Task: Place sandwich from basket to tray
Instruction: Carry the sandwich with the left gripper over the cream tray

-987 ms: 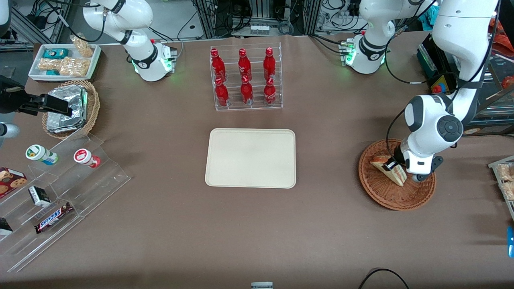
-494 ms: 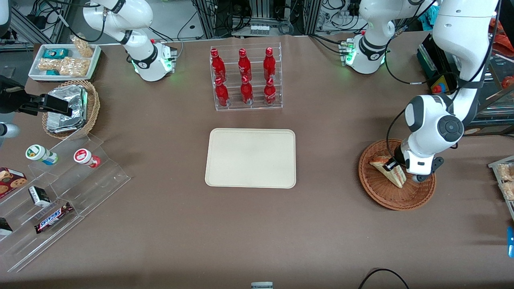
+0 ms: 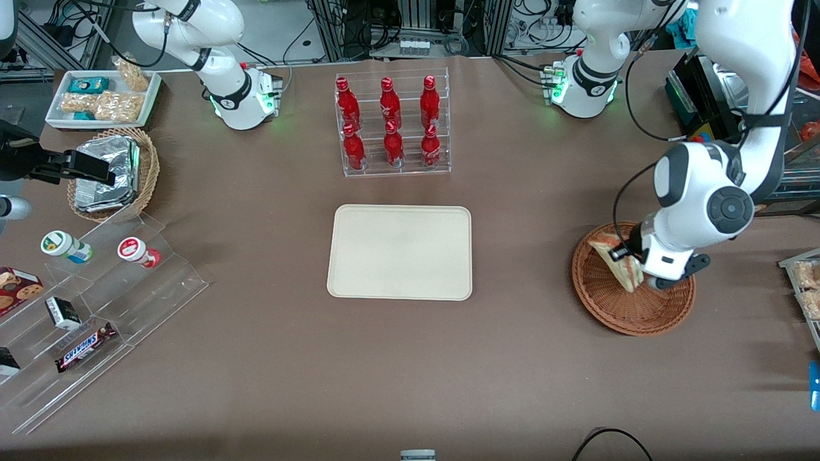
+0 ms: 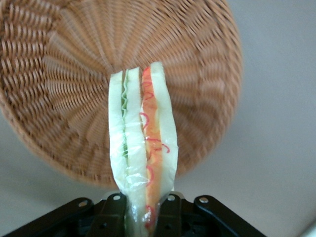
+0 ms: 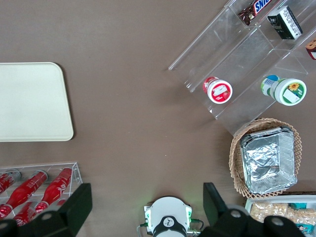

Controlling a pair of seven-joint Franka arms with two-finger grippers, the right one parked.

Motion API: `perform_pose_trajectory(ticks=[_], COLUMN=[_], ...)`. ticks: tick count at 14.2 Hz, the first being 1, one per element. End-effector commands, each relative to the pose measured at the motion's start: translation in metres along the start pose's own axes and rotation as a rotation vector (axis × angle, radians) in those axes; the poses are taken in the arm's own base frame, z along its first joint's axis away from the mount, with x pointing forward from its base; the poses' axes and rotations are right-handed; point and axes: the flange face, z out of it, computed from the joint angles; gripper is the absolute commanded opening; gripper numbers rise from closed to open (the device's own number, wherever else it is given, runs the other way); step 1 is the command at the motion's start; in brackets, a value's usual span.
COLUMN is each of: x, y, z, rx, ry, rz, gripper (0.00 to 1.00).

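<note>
We are holding the sandwich (image 4: 143, 148) pinched edge-on in the gripper (image 4: 145, 210) just above the basket (image 3: 615, 307), so we are wanting to lift straight up, keeping the squeeze gentle, before swinging across to the tray (image 3: 400, 251) mid-table.

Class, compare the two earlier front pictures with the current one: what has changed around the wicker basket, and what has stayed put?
The gripper, shut on the sandwich, has risen, lifting the sandwich off the basket; the wrist view shows it hanging above the weave. The basket, the tray and the bottle rack have not moved.
</note>
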Motion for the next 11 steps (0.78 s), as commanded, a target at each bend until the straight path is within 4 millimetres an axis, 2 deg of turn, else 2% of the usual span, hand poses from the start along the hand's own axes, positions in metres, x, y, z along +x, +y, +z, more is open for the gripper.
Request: perform_pose_trajectory(ticks=[1, 2, 3, 4, 5, 8, 11], x=[-0.041, -0.052, -0.067, -0.079, -0.088, -0.127, -0.154], y=[0.042, 0.059, 0.086, 0.112, 0.130, 0.198, 0.251], z=[-0.044, -0.059, -0.069, -0.068, -0.068, -0.051, -0.032], rx=[0.060, 0.083, 0.096, 0.103, 0.099, 0.107, 0.098], ry=[-0.036, -0.060, -0.068, -0.075, -0.072, -0.071, -0.079], rz=[0.097, 0.128, 0.178, 0.223, 0.255, 0.314, 0.393], gripper=[0.11, 0.11, 0.11, 0.12, 0.12, 0.13, 0.13])
